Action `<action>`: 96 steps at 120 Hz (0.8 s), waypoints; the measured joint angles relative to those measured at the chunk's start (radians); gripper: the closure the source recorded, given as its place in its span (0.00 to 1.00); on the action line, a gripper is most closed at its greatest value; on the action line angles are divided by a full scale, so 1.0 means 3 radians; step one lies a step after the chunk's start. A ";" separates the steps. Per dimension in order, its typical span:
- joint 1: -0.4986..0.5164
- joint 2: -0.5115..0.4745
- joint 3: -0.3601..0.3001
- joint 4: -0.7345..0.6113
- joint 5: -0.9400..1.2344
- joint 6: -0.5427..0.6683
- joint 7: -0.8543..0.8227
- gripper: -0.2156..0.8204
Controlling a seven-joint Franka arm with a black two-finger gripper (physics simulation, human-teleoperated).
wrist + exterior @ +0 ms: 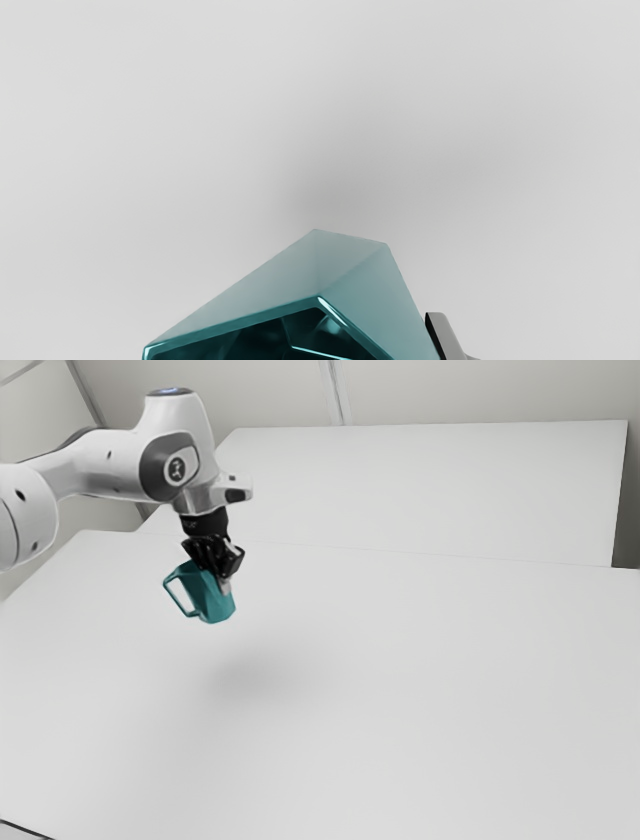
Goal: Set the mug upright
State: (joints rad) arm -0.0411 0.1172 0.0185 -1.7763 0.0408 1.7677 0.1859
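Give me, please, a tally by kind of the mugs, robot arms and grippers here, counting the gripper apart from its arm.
Mug: 1
Robot arm: 1
Gripper: 1
Total: 3

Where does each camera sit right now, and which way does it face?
Exterior view: stands off at the arm's side, looking down across the table; the arm comes in from its left, ending in the claw.
Wrist view: rides on the arm's hand, looking past the teal mug and into its mouth toward the table; one fingertip shows.
Shared: mug, claw, table and a soft shadow.
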 joint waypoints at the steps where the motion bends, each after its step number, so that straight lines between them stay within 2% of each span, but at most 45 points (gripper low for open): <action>1: -0.0004 -0.0001 0.0000 -0.0009 0.0002 0.0007 -0.0008 0.97; 96: -0.0125 0.0155 -0.0006 -0.0563 0.0218 0.0968 -0.0509 0.96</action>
State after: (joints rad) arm -0.0785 0.1637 0.0166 -1.9452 0.1063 2.0581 0.0333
